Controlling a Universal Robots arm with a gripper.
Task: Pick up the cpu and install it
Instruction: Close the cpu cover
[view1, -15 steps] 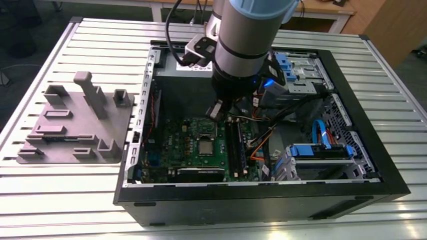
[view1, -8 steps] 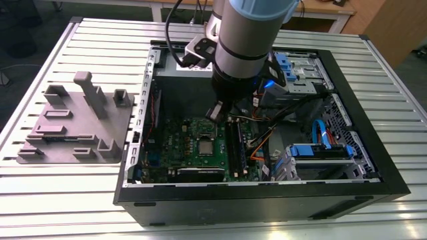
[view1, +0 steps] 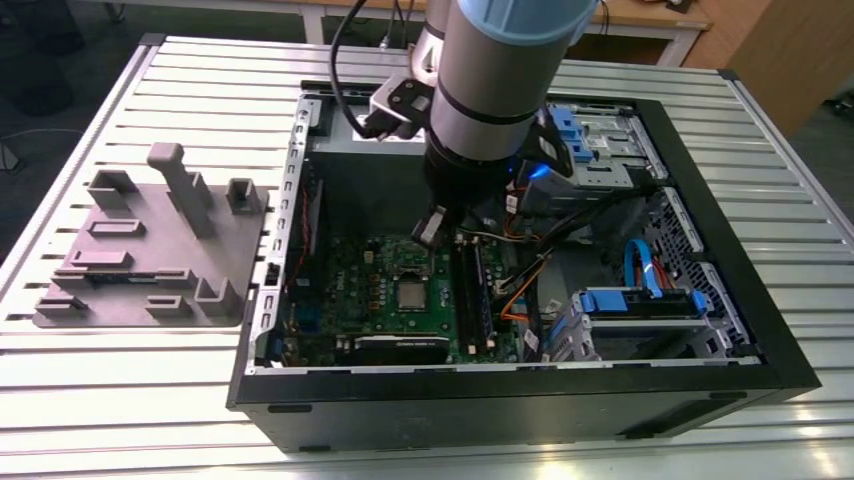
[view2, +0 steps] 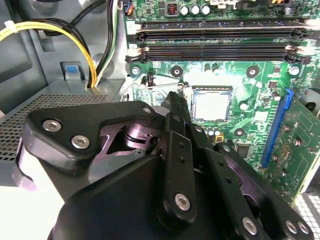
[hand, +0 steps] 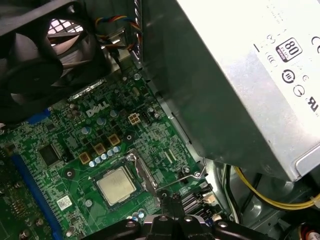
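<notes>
Cpu in its socket, gripper empty above the board.
Inside the open computer case (view1: 521, 392), the cpu (view1: 411, 293) (view2: 211, 106) (hand: 116, 186) lies flat in the socket (view2: 212, 89) of the green motherboard (view1: 358, 268). Just farther in, the gripper (view1: 430, 232) (view2: 175, 102) hangs over the board, fingers together, gripping nothing. A grey fixture tray (view1: 235, 255) lies on the exterior view's left.

Not much to actually read off here. The board (hand: 75, 135) has a white logo (hand: 97, 109) printed on it near the fan (hand: 35, 65), plus a tiny white sticker (hand: 64, 202) with print too small to tell. The silver power supply (hand: 240, 100) carries a small badge (hand: 290, 49) and a few round certification marks (hand: 295, 82) in black. In the second wrist view the white lettering on the board (view2: 250, 100) is just specks. Can't make out any marking on the cpu (hand: 116, 186) lid.
</notes>
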